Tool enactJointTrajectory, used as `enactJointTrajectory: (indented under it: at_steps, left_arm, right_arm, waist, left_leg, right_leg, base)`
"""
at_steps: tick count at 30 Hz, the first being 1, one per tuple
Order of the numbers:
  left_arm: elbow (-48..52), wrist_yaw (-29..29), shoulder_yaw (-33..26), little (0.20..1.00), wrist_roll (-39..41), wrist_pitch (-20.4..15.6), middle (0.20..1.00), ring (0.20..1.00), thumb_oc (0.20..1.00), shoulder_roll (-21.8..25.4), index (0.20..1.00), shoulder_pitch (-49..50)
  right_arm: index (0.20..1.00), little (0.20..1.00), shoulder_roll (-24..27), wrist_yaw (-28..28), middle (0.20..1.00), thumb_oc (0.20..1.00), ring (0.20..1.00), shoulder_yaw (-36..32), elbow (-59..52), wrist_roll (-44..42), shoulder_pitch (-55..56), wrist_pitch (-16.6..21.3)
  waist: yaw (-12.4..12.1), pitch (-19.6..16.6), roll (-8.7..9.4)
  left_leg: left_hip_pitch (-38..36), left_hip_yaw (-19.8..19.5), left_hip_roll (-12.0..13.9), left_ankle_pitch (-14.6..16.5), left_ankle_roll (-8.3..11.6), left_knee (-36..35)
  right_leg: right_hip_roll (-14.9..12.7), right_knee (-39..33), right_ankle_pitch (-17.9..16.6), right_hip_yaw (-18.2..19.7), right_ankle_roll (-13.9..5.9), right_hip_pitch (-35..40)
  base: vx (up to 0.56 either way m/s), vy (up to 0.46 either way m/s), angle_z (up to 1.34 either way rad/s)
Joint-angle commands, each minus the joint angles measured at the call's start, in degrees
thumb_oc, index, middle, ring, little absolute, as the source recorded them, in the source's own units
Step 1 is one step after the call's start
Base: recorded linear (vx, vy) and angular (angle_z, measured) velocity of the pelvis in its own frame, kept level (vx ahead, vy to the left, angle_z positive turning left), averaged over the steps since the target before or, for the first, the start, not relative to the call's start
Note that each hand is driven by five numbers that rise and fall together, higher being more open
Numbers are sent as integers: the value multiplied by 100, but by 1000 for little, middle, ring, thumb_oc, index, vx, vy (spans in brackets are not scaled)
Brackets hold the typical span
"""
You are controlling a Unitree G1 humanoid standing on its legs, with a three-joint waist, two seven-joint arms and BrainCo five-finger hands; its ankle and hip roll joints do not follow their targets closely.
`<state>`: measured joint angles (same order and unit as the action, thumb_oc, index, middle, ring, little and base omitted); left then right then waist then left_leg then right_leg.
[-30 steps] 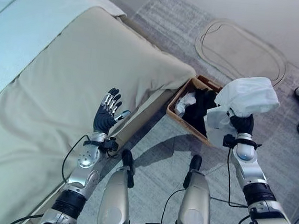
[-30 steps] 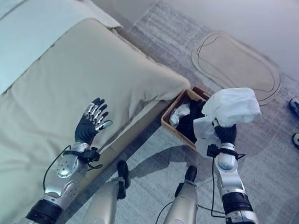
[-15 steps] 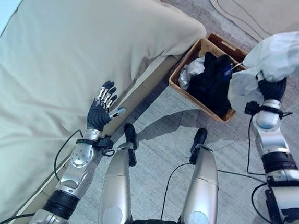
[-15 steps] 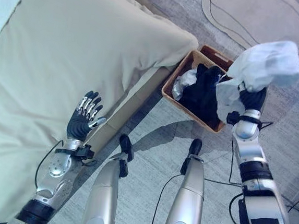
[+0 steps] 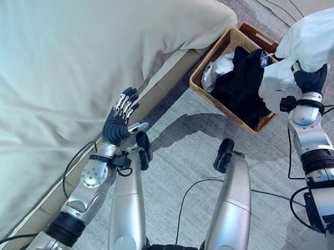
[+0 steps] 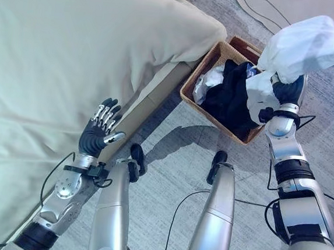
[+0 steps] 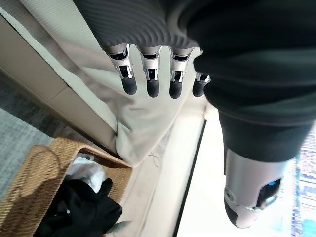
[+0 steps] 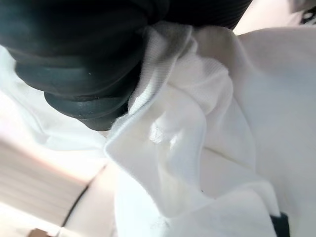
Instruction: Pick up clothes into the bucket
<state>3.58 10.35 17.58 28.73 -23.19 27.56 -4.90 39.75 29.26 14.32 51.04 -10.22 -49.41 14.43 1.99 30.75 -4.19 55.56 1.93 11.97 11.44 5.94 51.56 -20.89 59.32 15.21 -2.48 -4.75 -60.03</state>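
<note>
My right hand [image 5: 309, 79] is raised beside the far right edge of the rectangular woven wicker basket [image 5: 211, 58], its fingers buried in a bunched white cotton garment [image 5: 322, 34] that billows above it; the close view from that wrist shows white folds [image 8: 207, 128] pressed against the dark cover, so I judge the cloth is clamped, though I cannot see the fingers themselves. The garment hangs over the basket's right rim, partly above the black clothing [image 6: 231, 98] already lying inside, but clear of a smaller white piece [image 6: 206, 81] at the left. So I'd say the task is well along: this load only needs releasing over the basket. My left hand [image 5: 120, 124] hovers with fingers spread, empty, by the beige bed [image 5: 73, 64] edge.
</note>
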Motion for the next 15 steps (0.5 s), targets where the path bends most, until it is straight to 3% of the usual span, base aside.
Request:
enactJointTrajectory:
  at_steps: [1,8,15]
  left_arm:
    - [545,97,61,1000,-129,-352,1000,1000,1000,107,1000,239]
    - [681,40,175,1000,-73,-335,1000,1000,1000,309,1000,388]
    - [768,-98,293,1000,39,-346,1000,1000,1000,393,1000,361]
  right_arm:
    - [200,200,72,12,200,200,200,119,434,-127,-228,163]
    - [200,200,276,-383,200,200,200,741,1845,387,-728,-349]
    - [200,200,659,-359,200,200,200,1318,1990,999,-1175,-434]
  waist:
    - [-9,-132,-94]
    - [-119,-189,-144]
    - [-173,-325,-157]
  left_leg:
    - [93,-123,-177,774,-282,645]
    - [306,-165,-245,851,-311,883]
    - [391,-128,-386,680,-285,585]
  right_leg:
    - [352,-311,-161,198,-2,-86]
    - [307,-18,-50,265,54,-310]
    - [301,-222,-144,245,14,-384]
  base:
    - [47,-19,4]
    - [22,0,2]
    - [-3,-4,3]
